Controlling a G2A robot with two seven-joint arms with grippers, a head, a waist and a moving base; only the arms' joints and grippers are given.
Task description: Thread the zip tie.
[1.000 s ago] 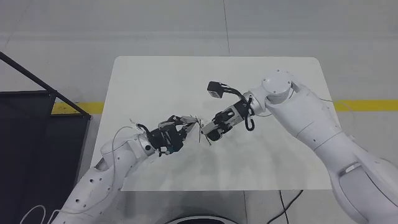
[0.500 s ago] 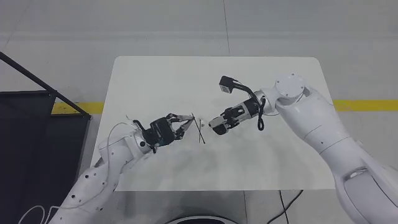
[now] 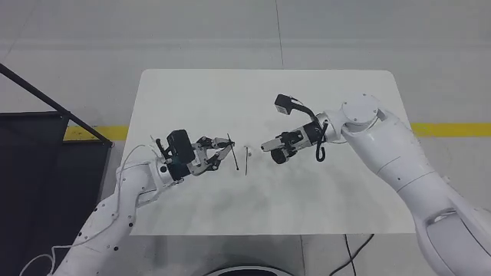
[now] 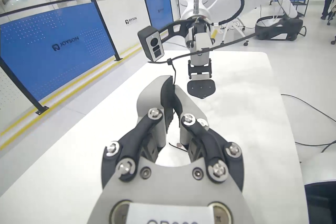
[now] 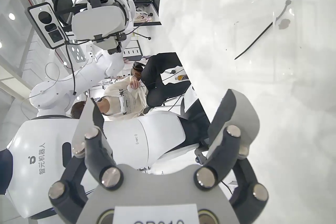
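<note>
Zip tie (image 4: pixel 173 72) pinched in left tool (image 4: pixel 172 86) (plain from its wrist view); right tool (image 5: pixel 160 101) spread wide.

Zip tie (image 3: pixel 236 161) held in left gripper (image 3: pixel 227 144) over the table (image 3: pixel 307 92) middle; right gripper (image 3: pixel 265 147) near on its right, apart, facing it.

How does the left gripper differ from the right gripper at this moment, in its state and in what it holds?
The left gripper has its fingers shut together, while the right gripper has its fingers spread wide apart. The left gripper pinches a thin black zip tie; the right gripper holds nothing. Both are over the white table and point toward each other.
</note>
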